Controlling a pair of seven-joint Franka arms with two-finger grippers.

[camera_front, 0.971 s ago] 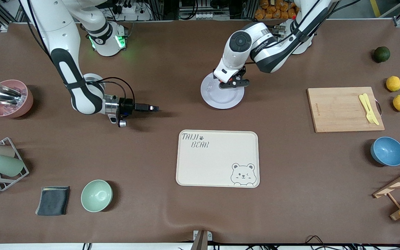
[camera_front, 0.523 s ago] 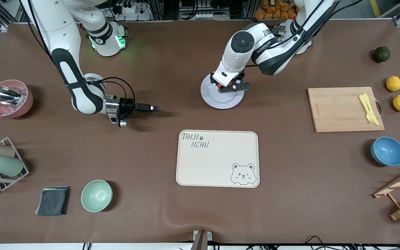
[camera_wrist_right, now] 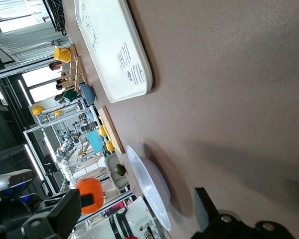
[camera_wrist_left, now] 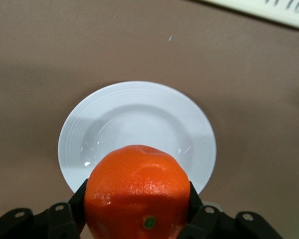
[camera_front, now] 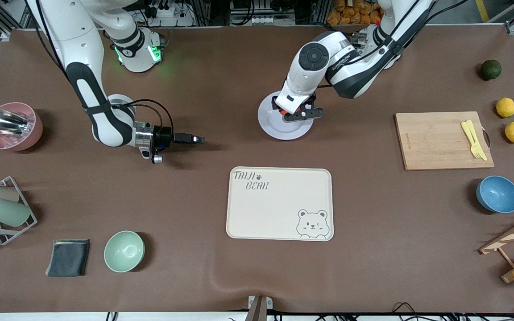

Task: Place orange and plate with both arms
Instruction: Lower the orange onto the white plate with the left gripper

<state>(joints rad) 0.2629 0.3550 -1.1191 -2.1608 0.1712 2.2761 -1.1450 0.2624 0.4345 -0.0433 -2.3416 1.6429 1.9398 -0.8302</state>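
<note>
Left gripper (camera_front: 296, 112) with orange (camera_wrist_left: 137, 191) now farther over plate (camera_front: 269, 127).

The orange (camera_wrist_left: 137, 191) has that dimpled, slightly shiny peel, and the plate (camera_wrist_left: 139, 124) under it is glossy, smooth glazed stuff with faint ridges round the rim. Desk (camera_front: 203, 272) cover looks like matt brown fabric or vinyl. Cutting board (camera_front: 440, 142) is pale wood, bear tray (camera_front: 279, 205) matt cream plastic.

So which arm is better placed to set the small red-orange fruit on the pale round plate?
Left. The left gripper is shut on the small red-orange orange right above the glossy pale round plate. The right gripper waits apart, over bare table toward the right arm's end.
</note>
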